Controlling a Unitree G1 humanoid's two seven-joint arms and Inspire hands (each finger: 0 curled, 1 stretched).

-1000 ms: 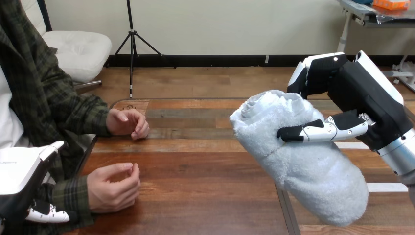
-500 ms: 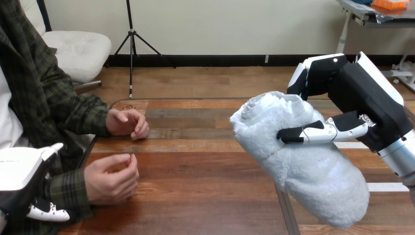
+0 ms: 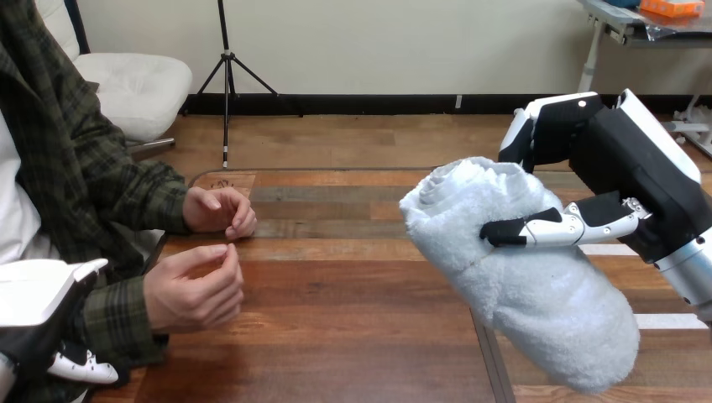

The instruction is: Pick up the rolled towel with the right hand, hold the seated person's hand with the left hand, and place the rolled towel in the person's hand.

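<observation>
My right robot hand (image 3: 642, 168) is closed around the rolled towel (image 3: 520, 285), thumb across its front and fingers behind it, holding it in the air over the right side of the desk (image 3: 353, 294). The towel's long axis slants from its rolled end, which points toward the far left, down to the bulky end near the desk's near edge.

The hand it has to reach, the person's nearer hand (image 3: 195, 288), lies to the left of the towel and well apart from it, with bare desk between them. It is loosely curled and not yet opened to receive. The person's farther hand (image 3: 220, 210) rests by the far left corner.

My left robot hand (image 3: 38, 311) is much the nearer one, at the near left corner just beside that sleeve, but not on the hand. It is open.

Against a second ago, the person's nearer hand has lifted and moved away from the near edge. The towel has drifted slightly right, and my left robot hand has dropped a little.
</observation>
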